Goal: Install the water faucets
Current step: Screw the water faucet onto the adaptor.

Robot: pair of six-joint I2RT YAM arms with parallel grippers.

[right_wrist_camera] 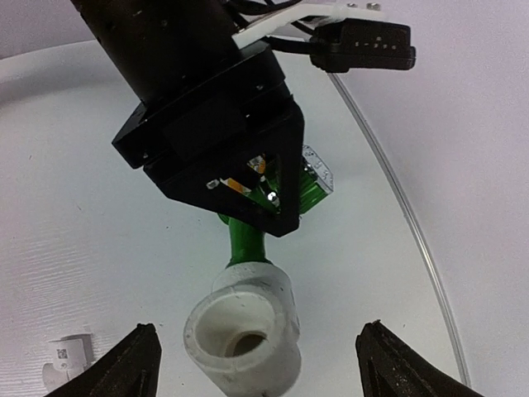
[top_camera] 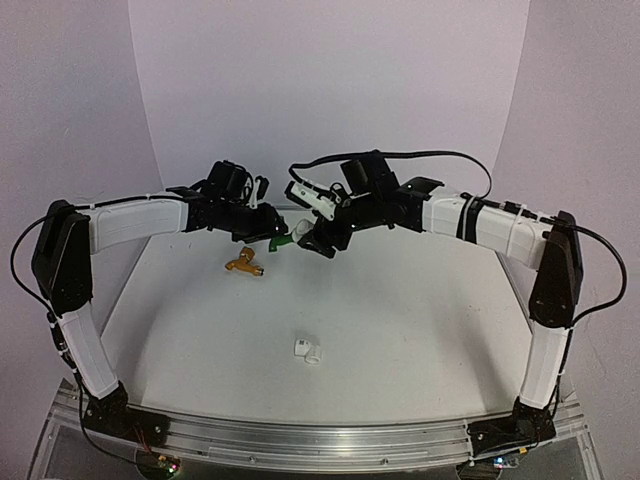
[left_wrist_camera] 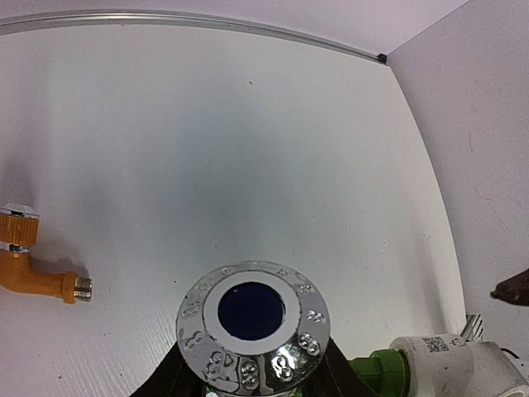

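At back: one green faucet (top_camera: 281,241), one orange faucet (top_camera: 245,264).

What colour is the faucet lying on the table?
That faucet is orange-yellow, clearest in the left wrist view.

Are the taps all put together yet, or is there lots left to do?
About halfway. Done, it seems: the green faucet has a white fitting on its end. In hand: the left end effector grips that faucet, while the right end effector is open on either side of the fitting, not touching. Left: the orange faucet and the second white fitting lie apart on the table, untouched.
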